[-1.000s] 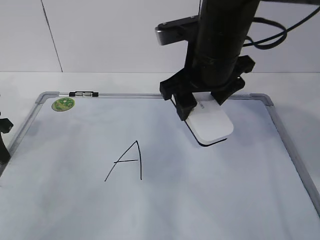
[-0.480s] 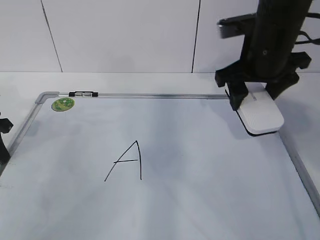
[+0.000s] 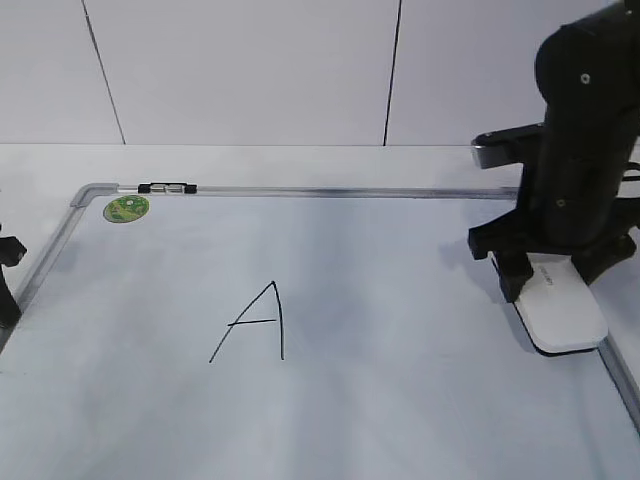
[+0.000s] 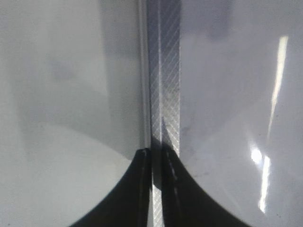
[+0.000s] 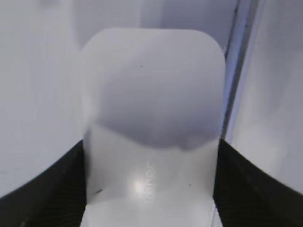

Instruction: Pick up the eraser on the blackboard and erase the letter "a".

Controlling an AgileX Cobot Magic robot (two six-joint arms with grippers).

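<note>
The eraser [image 3: 562,312] is a white oblong block with rounded corners; it also fills the right wrist view [image 5: 151,94]. My right gripper [image 3: 555,285] is shut on the eraser's sides [image 5: 150,189] and holds it low over the blackboard's [image 3: 400,320] right side, next to the grey frame. I cannot tell if it touches the surface. No lowercase letter "a" shows anywhere. My left gripper [image 4: 157,153] is shut and empty above the board's left frame strip; in the exterior view it sits at the far left edge [image 3: 8,285].
An angular capital "A" [image 3: 255,322] is drawn left of the board's centre. A round green sticker [image 3: 126,208] sits in the far left corner. A small black-and-silver marker [image 3: 167,188] lies on the top frame. White wall panels stand behind the table.
My right arm has carried the eraser from the upper middle of the board to the right and nearer the front, down to the right frame. The left gripper has not moved.
</note>
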